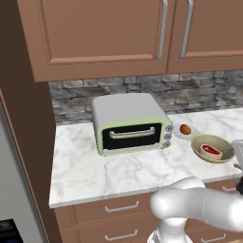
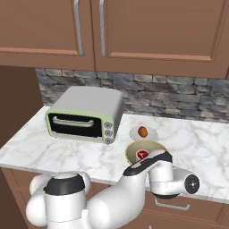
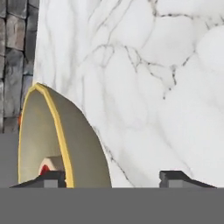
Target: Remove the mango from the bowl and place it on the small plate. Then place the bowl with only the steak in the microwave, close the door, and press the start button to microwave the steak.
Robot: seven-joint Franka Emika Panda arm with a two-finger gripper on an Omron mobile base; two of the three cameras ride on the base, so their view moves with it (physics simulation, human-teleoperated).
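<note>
Hand view is showing the jaws [image 3: 116, 178] standing wide apart, 1 fingertip [image 3: 48, 178] sitting over the bowl's rim and the other out over bare marble, gripping nothing. The bowl [image 1: 213, 148] is sitting near the front edge of the tabletop [image 1: 114, 171], toward its right end, with the steak [image 1: 211, 151] lying inside it. Just behind the bowl, the mango [image 1: 185, 129] is resting on the small plate [image 1: 178, 133], beside the green-and-grey toaster oven [image 1: 130, 124]. From the right base view, the white arm [image 2: 154, 174] is reaching in at the bowl's front edge.
</note>
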